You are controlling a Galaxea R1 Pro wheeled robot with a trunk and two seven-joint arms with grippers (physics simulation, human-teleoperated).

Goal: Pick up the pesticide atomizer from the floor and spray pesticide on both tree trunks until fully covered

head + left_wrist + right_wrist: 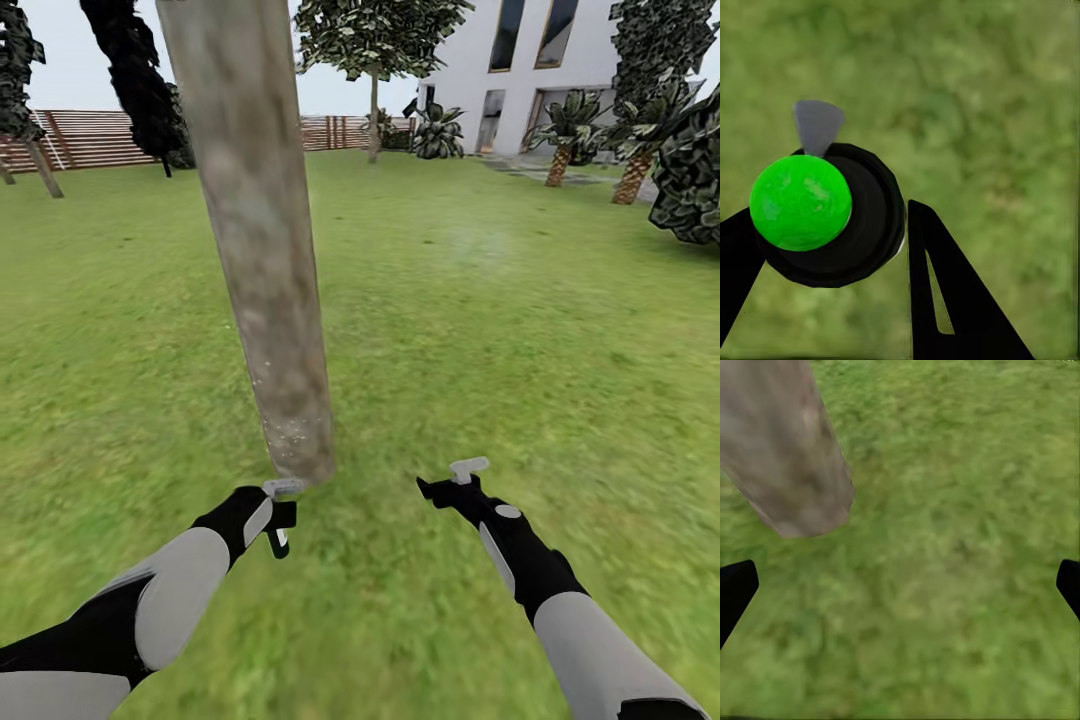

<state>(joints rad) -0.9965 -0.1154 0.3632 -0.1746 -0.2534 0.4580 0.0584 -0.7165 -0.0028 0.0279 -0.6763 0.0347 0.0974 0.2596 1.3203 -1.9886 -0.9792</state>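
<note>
A thick mottled beige-grey tree trunk (pixel 262 250) rises from the lawn just ahead of my arms, and its base (pixel 787 457) shows in the right wrist view. My left gripper (pixel 281 512) sits beside the trunk's foot, shut on the pesticide atomizer (pixel 280 538), a small black sprayer with a white patch. In the left wrist view the atomizer (pixel 862 225) is a round black body with a bright green ball and a grey tab, held between the dark fingers (pixel 945 300). My right gripper (pixel 448 482) hovers open over grass to the trunk's right, fingers (pixel 735 592) wide apart. A second leafy tree (pixel 373 110) stands far back.
Green lawn stretches all around. A brown slat fence (pixel 90 138) runs along the back, with black conifers (pixel 135 80) in front of it. A white house (pixel 520 70), short palms (pixel 560 150) and dark shrubs (pixel 690 180) stand at the back right.
</note>
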